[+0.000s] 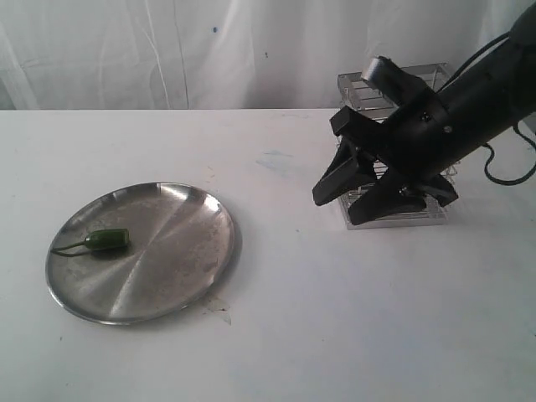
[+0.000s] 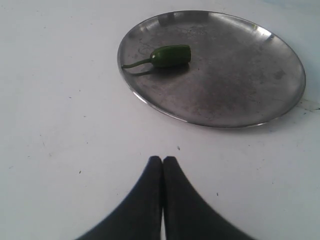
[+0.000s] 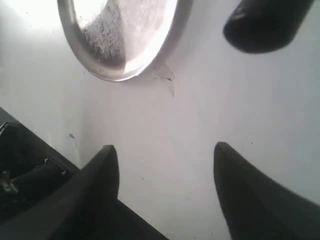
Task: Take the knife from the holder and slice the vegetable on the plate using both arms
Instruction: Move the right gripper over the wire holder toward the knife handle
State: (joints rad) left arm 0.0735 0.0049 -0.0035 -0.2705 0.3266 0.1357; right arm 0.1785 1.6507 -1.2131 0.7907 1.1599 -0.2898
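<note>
While the right hand (image 1: 343,201) hangs half open beside the holder (image 1: 394,209), the left hand (image 2: 162,161) is clenched empty. Knife handle (image 1: 387,74) pokes above the rim: light, stiff, probably slick; grip the handle.

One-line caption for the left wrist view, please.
Left tool shut above the white table, facing the steel plate holding a cut green pepper.

We see a white table (image 1: 285,327) filling most of the frame. On it the steel plate (image 1: 180,251) sits at lower left, and the wire holder (image 1: 356,88) stands at upper right.
</note>
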